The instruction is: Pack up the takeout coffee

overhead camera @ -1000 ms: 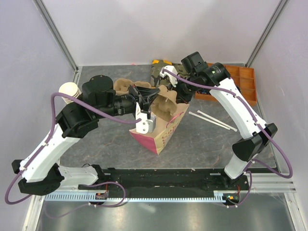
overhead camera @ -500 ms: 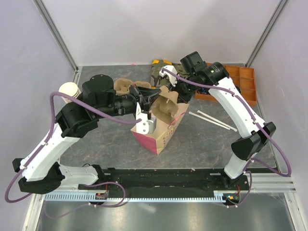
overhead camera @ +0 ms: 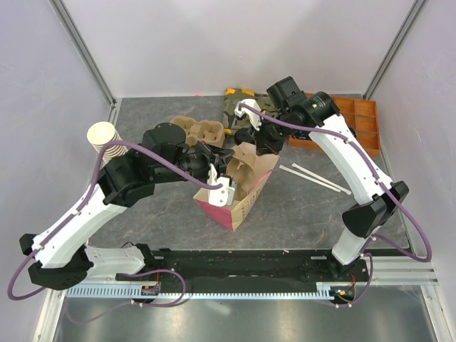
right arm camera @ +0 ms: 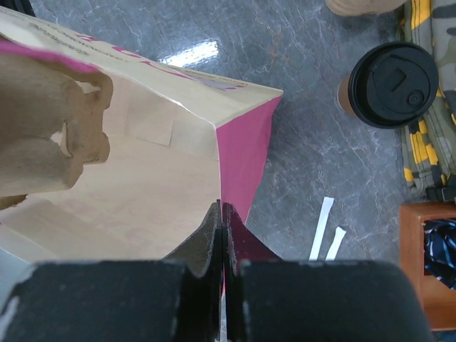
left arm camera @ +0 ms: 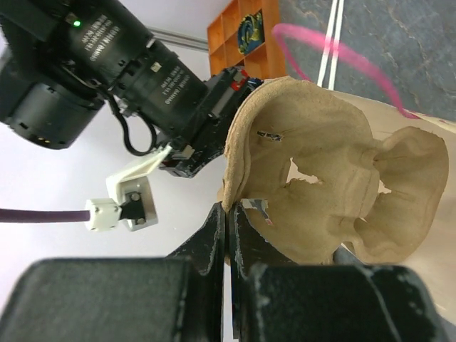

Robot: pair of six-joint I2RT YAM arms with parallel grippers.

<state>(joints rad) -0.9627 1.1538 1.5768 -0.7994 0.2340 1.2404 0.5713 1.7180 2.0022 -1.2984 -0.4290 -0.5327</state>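
The takeout coffee (right arm camera: 393,84), a tan paper cup with a black lid, stands on the table beside a camouflage cloth (right arm camera: 424,142); the top view shows its lid just left of the right gripper. A paper bag (overhead camera: 242,203) with pink sides stands open at the table's middle. My left gripper (left arm camera: 229,210) (overhead camera: 229,160) is shut on the rim of a brown pulp cup carrier (left arm camera: 313,185) (overhead camera: 246,160), which hangs partly inside the bag's mouth. My right gripper (right arm camera: 222,206) (overhead camera: 267,146) is shut on the bag's rim (right arm camera: 217,128) at its pink far corner.
A second pulp carrier (overhead camera: 203,130) lies at the back left. A stack of lidless cups (overhead camera: 102,133) stands at the far left. Two wrapped straws (overhead camera: 313,178) lie right of the bag. An orange compartment tray (overhead camera: 356,117) sits at the back right.
My left arm has moved down, carrying the carrier further into the bag's mouth. The right gripper has stayed on the bag's rim.
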